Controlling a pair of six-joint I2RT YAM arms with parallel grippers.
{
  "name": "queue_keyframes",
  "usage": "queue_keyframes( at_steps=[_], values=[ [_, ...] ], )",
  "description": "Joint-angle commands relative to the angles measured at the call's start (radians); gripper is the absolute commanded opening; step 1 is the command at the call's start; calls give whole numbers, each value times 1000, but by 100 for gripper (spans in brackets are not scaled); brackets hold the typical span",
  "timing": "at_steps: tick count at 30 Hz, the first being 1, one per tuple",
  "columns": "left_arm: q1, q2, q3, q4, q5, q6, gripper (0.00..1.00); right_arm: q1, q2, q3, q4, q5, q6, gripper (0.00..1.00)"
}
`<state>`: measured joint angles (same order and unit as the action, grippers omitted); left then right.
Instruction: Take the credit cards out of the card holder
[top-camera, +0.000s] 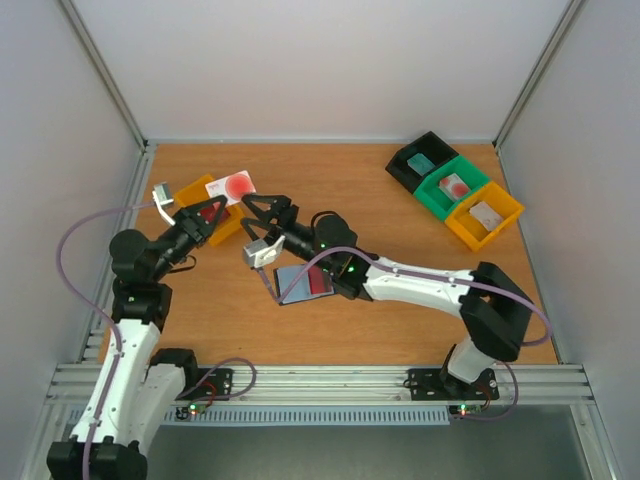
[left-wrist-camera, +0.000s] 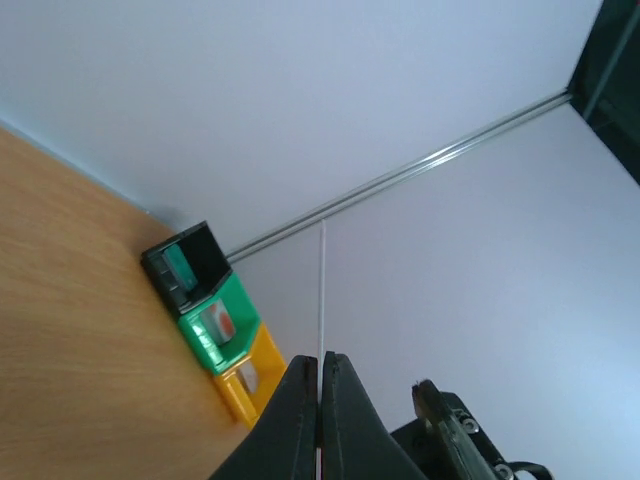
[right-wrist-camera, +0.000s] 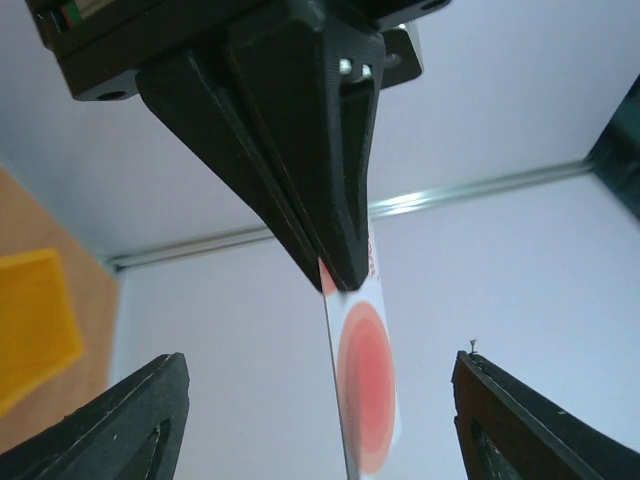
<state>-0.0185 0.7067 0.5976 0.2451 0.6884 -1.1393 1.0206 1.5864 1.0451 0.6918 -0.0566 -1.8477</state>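
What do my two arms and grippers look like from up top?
Both the left arm and right arm have white links, black joints and looping purple cables. The left gripper and right gripper carry black, wedge-shaped fingers.

I see a wooden worktop (top-camera: 330, 190). On it a yellow bin (top-camera: 195, 188) sits at the left. A black bin (top-camera: 420, 160), green bin (top-camera: 452, 186) and second yellow bin (top-camera: 484, 215) stand touching in a row at the far right. The holder (top-camera: 296, 284) lies open near the middle.
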Motion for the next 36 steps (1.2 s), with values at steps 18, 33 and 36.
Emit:
queue_keyframes(
  at_steps=[18,33,36],
  values=[
    [37,26,-33,270,-13,-80,0,-48,241,186,394,-97,-419,44],
    [37,27,-32,230,-20,-77,0,-51,260,208,374,-62,-468,4],
    [37,31,-35,216,-27,-76,0,-51,249,192,366,-57,-463,1]
  ],
)
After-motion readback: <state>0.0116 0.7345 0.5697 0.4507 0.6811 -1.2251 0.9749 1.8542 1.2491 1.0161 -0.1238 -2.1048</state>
